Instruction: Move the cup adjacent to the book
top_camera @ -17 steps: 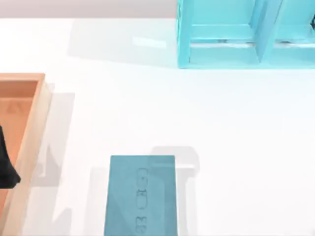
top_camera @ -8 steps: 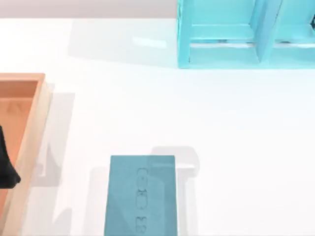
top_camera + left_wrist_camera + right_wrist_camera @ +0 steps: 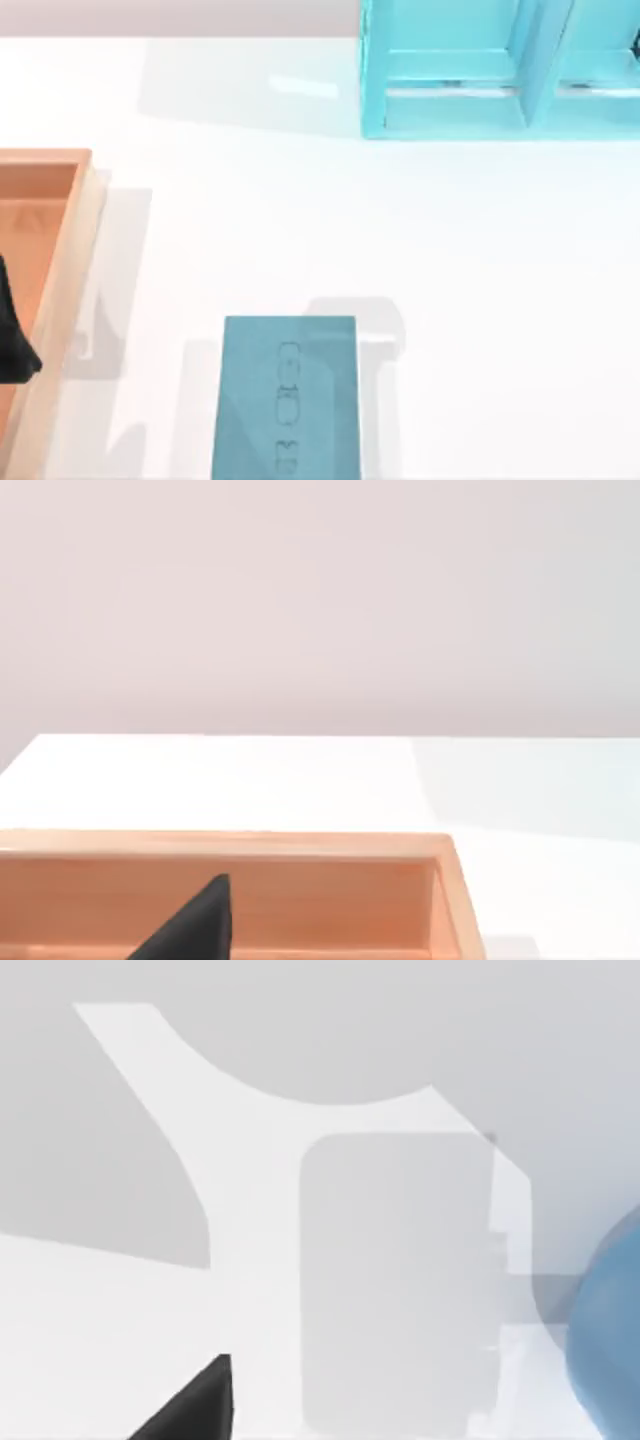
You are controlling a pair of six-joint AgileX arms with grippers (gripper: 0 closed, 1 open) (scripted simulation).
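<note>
Locating the cup: a translucent blue rounded plastic form (image 3: 610,1330), cut off at the frame edge in the right wrist view, looks like the cup; it stands on the white table (image 3: 470,260), but its place relative to the book cannot be told.
Book: the flat teal-blue rectangular book (image 3: 287,400) with faint dark outline marks lies at the near edge of the top view, its lower end cropped.
Right gripper: a dark fingertip (image 3: 190,1405) shows in the right wrist view, with the blue form near it; whether the fingers are spread or closed cannot be told, and nothing visibly sits between them.
Left arm: a dark part (image 3: 12,335) sits over the light wooden tray (image 3: 75,250), well to the left of the book; finger state cannot be told.
Beyond the book: a light cyan shelf unit (image 3: 500,70) stands far behind it, to the right.
Risk: judged from here, a poorly centred approach could clip the light tumbler's rim and tip it, or a low carry could bump the book.
Hidden: most of the cup and both grippers' fingers.
</note>
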